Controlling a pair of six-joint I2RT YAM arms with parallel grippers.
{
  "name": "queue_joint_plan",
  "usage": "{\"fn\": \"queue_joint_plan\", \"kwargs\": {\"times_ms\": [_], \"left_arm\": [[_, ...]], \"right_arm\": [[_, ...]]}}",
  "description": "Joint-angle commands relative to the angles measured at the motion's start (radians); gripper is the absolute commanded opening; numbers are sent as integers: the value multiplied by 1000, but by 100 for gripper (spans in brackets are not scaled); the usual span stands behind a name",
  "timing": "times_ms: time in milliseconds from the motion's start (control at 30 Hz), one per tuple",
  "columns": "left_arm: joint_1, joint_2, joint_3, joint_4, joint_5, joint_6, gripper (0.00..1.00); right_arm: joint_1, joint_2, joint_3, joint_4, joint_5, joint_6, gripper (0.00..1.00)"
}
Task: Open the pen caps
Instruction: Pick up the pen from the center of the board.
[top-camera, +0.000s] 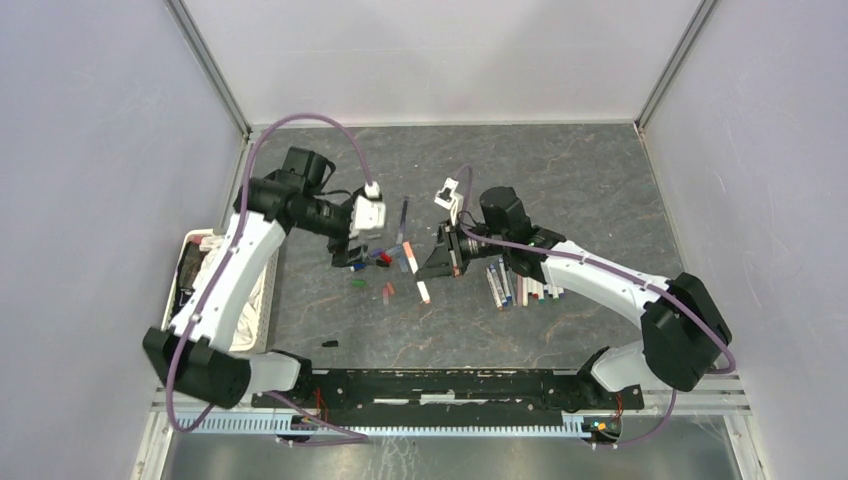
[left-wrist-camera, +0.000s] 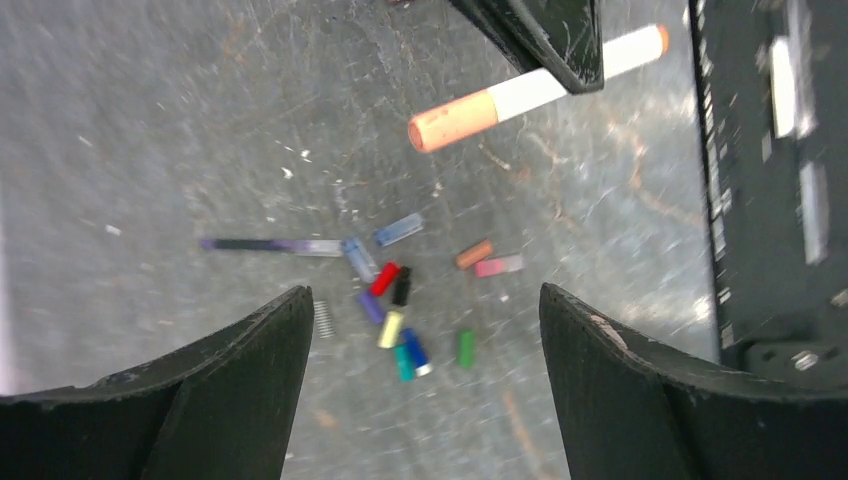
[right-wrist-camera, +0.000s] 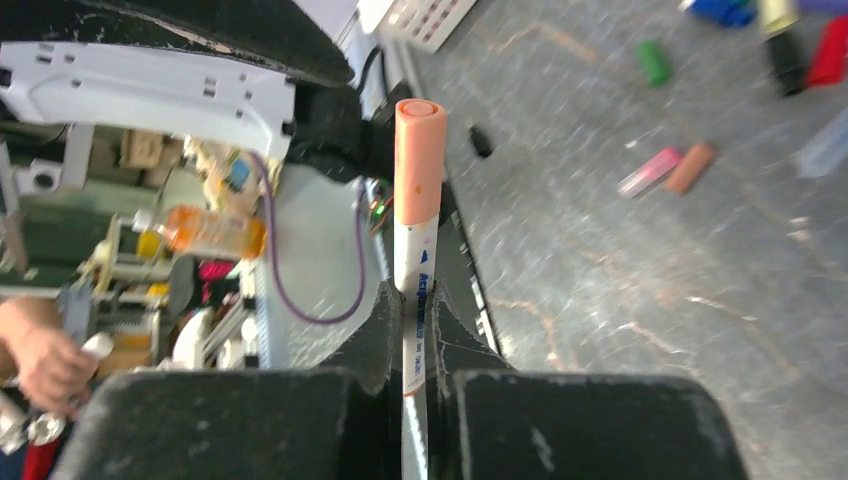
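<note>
My right gripper (right-wrist-camera: 415, 310) is shut on the white barrel of a pen (right-wrist-camera: 415, 265), held above the table with its orange cap (right-wrist-camera: 418, 160) on. In the top view this pen (top-camera: 414, 270) hangs slanted between the two arms, with the right gripper (top-camera: 425, 268) at its middle. My left gripper (left-wrist-camera: 422, 295) is open with nothing between its fingers, hovering over a cluster of loose pen caps (left-wrist-camera: 395, 310) in red, black, yellow, blue and green. It (top-camera: 350, 255) stands just left of the held pen. More pens (top-camera: 520, 285) lie side by side in a row under the right arm.
A purple pen (left-wrist-camera: 270, 245) and a small spring (left-wrist-camera: 323, 318) lie near the caps. Pink and brown caps (right-wrist-camera: 668, 168) and a green one (right-wrist-camera: 653, 62) lie apart, and a black cap (top-camera: 328, 343) lies nearer the bases. A white basket (top-camera: 262, 300) stands at the left edge.
</note>
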Motion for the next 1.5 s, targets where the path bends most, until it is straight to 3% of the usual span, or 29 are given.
{"fn": "queue_joint_plan", "kwargs": {"times_ms": [0,300,567,800,1067,1167,1233,1367,1400,1467], "left_arm": [[-89,-121,-43,59,-190,324,88],[-245,-250,-153,55,-332,674,89],[-364,-305,-250,168,-420,810,74],[-388,-297,-281,210,-516,867,52],[-413,-321,-309,229,-503,861,26],[-424,-327,-316,210,-506,842,6],[-427,-334,-328,210,-504,820,2],[-428,-332,-339,211,-526,745,2],[-428,-325,-334,220,-531,698,2],[-428,-305,-309,232,-534,590,2]], "right_arm": [[29,30,75,-43,-169,-6,0],[60,135,205,-88,-240,14,0],[88,193,284,-187,-261,-21,0],[87,212,294,-244,-264,-58,0],[87,230,314,-250,-265,-62,0],[87,232,315,-246,-265,-64,0],[80,230,311,-244,-259,-63,0],[58,220,298,-261,-155,-70,37],[59,212,293,-270,-105,-78,44],[59,192,253,-217,-60,-47,47]]}}
